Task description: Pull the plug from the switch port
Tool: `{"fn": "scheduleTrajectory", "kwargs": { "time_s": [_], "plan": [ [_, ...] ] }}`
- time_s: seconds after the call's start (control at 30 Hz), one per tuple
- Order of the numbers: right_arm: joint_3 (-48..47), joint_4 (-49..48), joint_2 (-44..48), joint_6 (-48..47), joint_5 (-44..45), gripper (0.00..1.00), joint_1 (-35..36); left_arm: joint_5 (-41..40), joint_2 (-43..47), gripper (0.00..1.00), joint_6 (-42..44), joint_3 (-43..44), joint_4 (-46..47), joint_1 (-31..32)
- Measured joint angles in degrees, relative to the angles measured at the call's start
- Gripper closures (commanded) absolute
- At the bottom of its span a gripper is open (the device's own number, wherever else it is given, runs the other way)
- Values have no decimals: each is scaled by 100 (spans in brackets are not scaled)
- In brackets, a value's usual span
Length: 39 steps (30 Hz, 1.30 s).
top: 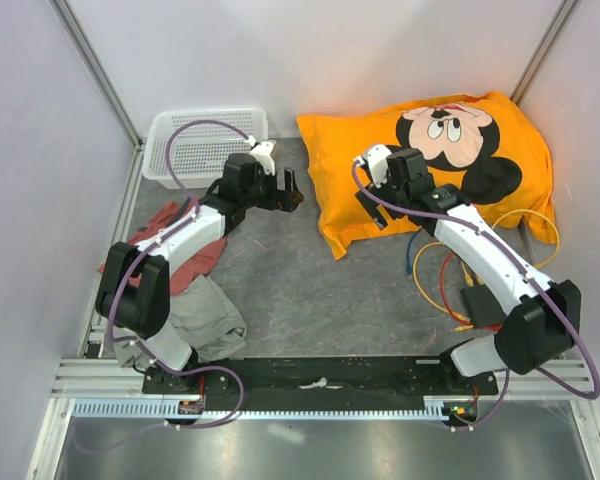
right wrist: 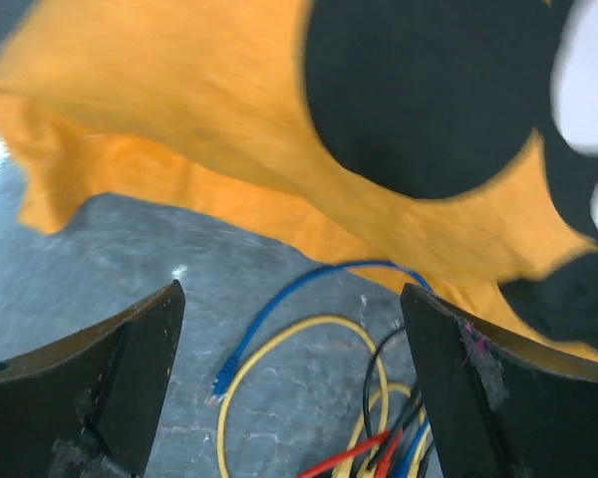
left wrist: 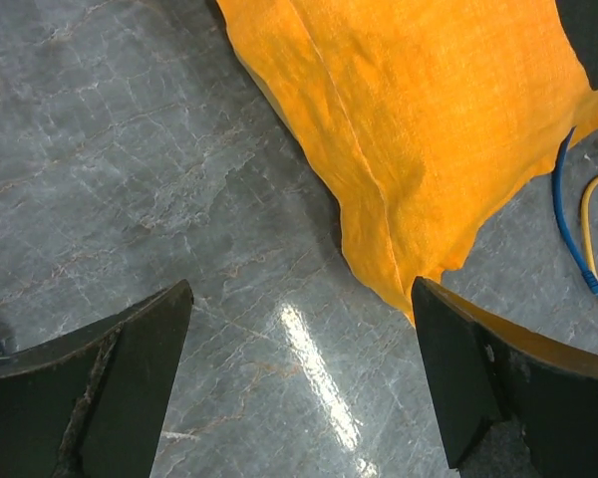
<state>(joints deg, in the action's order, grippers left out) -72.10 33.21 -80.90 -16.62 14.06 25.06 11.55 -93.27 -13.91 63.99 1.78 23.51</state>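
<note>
The grey, marbled bench (top: 280, 290) carries everything, and the largest thing on it is an orange pillow (top: 380, 140) printed with a cartoon mouse, lying at the far right. The two white arms reach up from a black rail (top: 320, 375) at the near edge. The left one bends over a heap of clothes, a red cloth (top: 165, 220) partly under a grey-green cloth (top: 205, 320), at the left side. A white mesh basket (top: 205, 140) sits in the far left corner, well apart from the pillow. The switch (top: 477, 300), a flat black box, lies on the bench at the right, near the right arm's base. That arm's forearm crosses over it and hides part of it. A tangle of cables spreads between the switch and the pillow: a yellow cable (top: 535, 215) looping by the pillow's near right corner, a blue cable (top: 412, 250) coming out from under the pillow's edge, and a red cable (top: 445, 285) nearer the box. Some strands run up to the switch, but the plug is too small to make out. The left hand (left wrist: 301, 294) hangs over bare bench just beside the pillow's near left corner, jaws spread wide with nothing between them. The right hand (right wrist: 291, 294) hangs over the pillow's near edge and the cable loops, well apart from the switch, jaws likewise wide and empty.
</note>
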Motion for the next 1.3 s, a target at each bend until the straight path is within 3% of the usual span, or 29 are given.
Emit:
{"fn": "scheduleTrajectory", "kwargs": {
  "time_s": [0.23, 0.4, 0.53, 0.8, 0.93, 0.97, 1.13, 1.3],
  "plan": [
    [-1110, 234, -977, -732, -1561, 2, 63, 337, -407, 1, 590, 1217, -887, 4],
    [-1311, 221, -1558, -752, -1670, 2, 52, 195, -149, 1, 905, 977, -1209, 4],
    [-1202, 354, -1416, -625, -1626, 2, -221, 249, 201, 1, 1150, 481, -1423, 4],
    [-815, 857, -39, -671, -297, 5, -1727, 632, 981, 1, 1198, -284, -1515, 4],
    [-599, 1088, 540, -863, 177, 24, -2240, 863, 1639, 1, 1187, -535, -1624, 9],
    [-525, 1169, 629, -914, 205, 25, -2457, 920, 1810, 1, 1185, -612, -1624, 9],
    [164, 1532, 651, -1231, 426, 20, -3622, 1368, 2771, 1, 1193, -1158, -1617, -127],
    [645, 2074, 280, -1416, 238, 16, -4304, 1537, 2835, 2, 1272, -1220, -1508, -433]
  ]
}}
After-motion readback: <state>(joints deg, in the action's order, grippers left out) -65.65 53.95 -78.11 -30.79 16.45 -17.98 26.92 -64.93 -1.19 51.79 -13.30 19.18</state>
